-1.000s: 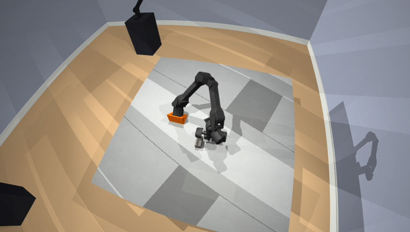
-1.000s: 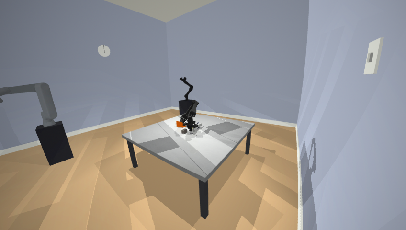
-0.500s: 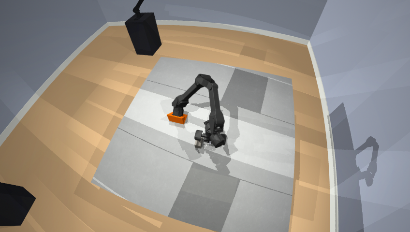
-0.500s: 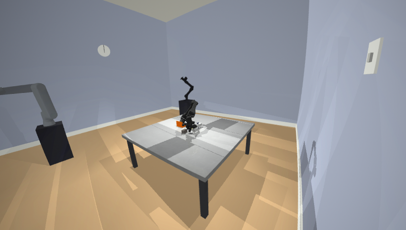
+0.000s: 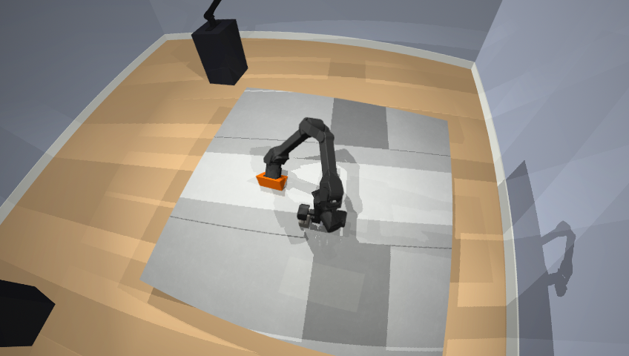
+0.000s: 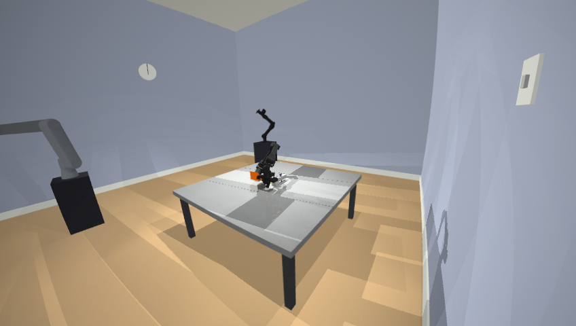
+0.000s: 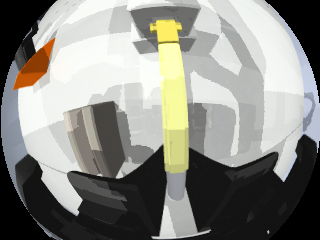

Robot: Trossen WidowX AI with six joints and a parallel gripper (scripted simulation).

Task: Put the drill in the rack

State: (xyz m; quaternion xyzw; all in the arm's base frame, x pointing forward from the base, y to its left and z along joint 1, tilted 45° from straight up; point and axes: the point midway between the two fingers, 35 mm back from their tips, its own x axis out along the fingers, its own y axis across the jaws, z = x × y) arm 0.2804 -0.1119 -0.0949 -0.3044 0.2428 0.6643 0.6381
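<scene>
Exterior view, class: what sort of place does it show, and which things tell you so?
Probably a bare indoor robot test room: a grey table carrying a black arm, further arms on black pedestals, and a wall switch.

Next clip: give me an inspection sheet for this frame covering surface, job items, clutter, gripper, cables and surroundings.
Surface: grey patchwork table on dark legs, arm mounted on it.
Job's things: yellow drill runs from the fingers to a grey housing ahead; grey ribbed rack sits left of the drill in the wrist view; the key cannot be made out.
Clutter: nothing seen.
Gripper: gripper shut on the drill's near end.
Cables: nothing seen.
Surroundings: wood floor, blue-grey walls, two other arms on black pedestals, round wall disc, wall switch.
</scene>
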